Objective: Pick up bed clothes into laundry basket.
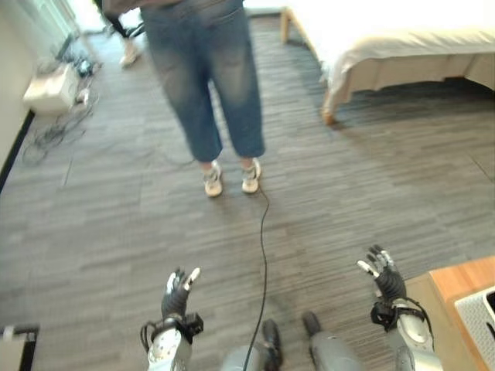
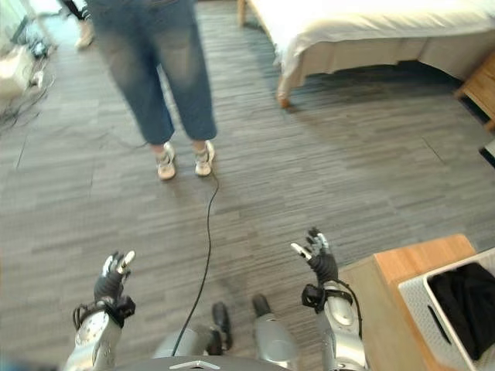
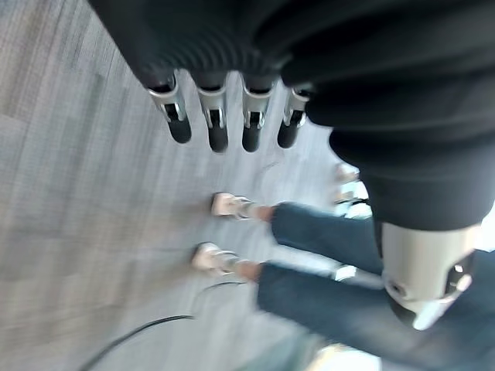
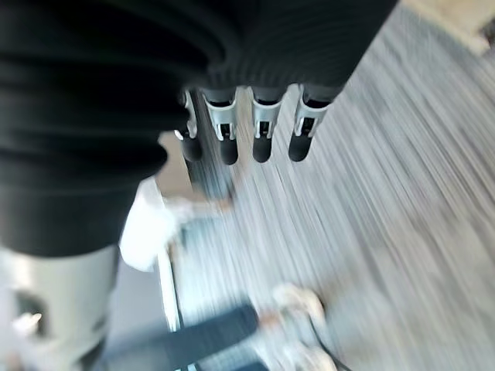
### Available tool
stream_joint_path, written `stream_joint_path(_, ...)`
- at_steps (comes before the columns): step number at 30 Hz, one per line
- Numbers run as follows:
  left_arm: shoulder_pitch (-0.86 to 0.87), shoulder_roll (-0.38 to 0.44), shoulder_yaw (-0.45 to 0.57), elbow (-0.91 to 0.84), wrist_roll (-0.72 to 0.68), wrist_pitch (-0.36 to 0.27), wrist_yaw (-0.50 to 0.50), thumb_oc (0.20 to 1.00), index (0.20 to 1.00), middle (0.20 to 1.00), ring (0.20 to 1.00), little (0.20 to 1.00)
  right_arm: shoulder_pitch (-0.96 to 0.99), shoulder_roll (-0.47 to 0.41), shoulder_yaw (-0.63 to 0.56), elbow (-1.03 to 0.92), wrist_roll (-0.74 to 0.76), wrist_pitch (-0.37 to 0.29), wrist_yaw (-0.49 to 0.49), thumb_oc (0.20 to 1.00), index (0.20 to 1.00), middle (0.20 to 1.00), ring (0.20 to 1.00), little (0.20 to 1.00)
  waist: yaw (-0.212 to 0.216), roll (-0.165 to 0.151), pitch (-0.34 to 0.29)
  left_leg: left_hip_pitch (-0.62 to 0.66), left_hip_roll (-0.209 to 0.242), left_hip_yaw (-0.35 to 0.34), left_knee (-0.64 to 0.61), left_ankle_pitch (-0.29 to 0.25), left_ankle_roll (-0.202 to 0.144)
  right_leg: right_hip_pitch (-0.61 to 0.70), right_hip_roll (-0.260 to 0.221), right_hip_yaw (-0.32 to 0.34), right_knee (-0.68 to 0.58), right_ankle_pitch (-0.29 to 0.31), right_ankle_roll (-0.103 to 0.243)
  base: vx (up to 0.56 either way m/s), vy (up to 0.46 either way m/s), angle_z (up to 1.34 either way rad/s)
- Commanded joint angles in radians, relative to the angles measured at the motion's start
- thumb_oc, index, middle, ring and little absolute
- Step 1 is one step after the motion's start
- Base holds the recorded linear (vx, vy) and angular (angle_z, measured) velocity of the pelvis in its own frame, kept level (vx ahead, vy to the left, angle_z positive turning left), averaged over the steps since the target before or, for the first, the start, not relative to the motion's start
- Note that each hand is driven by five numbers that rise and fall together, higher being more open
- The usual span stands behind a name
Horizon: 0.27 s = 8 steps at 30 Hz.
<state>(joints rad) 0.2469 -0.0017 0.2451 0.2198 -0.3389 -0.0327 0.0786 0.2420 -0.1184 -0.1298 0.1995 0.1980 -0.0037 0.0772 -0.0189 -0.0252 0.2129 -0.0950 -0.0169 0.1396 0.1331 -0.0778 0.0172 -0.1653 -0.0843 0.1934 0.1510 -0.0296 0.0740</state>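
A bed (image 1: 402,39) with white bedding stands at the far right, a few steps away across the floor. At my near right, a white laundry basket (image 2: 418,297) rests on a wooden surface (image 2: 402,267) with dark clothing (image 2: 468,301) inside it. My left hand (image 1: 179,292) is raised low in front of me, fingers (image 3: 219,124) straight, holding nothing. On the other side my right hand (image 1: 384,274) is raised the same way, just left of the wooden surface, with straight fingers (image 4: 263,131) and an empty palm.
A person (image 1: 205,85) in jeans and white shoes stands on the grey floor straight ahead of me, between me and the far wall. A white box (image 1: 50,89) with tangled cables lies at the far left. A wooden nightstand (image 2: 479,85) sits by the bed.
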Motion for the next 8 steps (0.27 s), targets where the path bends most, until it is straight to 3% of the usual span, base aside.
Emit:
stream_joint_path(1, 0.011, -0.010, -0.021, -0.034, -0.056, -0.035, -0.018, 1.000, 1.000, 1.000, 1.000, 1.000, 0.016, -0.027, -0.065, -0.068, 0.009, -0.038, 0.018, 1.000, 1.000, 1.000, 1.000, 1.000, -0.049, 0.025, -0.064, 0.101, 0.066, -0.068, -0.220, 0.077, -0.039, 0.126, -0.003, -0.103, -0.205, 0.073, -0.008, 0.08, -0.099, 0.69)
stream_joint_path(8, 0.056, 0.005, -0.025, -0.058, -0.021, -0.020, -0.030, 1.000, 1.000, 1.000, 1.000, 1.000, 0.042, 0.003, -0.107, -0.063, 0.015, -0.034, 0.007, 1.000, 1.000, 1.000, 1.000, 1.000, -0.020, 0.024, -0.097, 0.105, 0.064, -0.094, -0.220, 0.072, -0.040, 0.167, 0.001, -0.139, -0.238, 0.065, -0.011, 0.06, -0.023, -0.05)
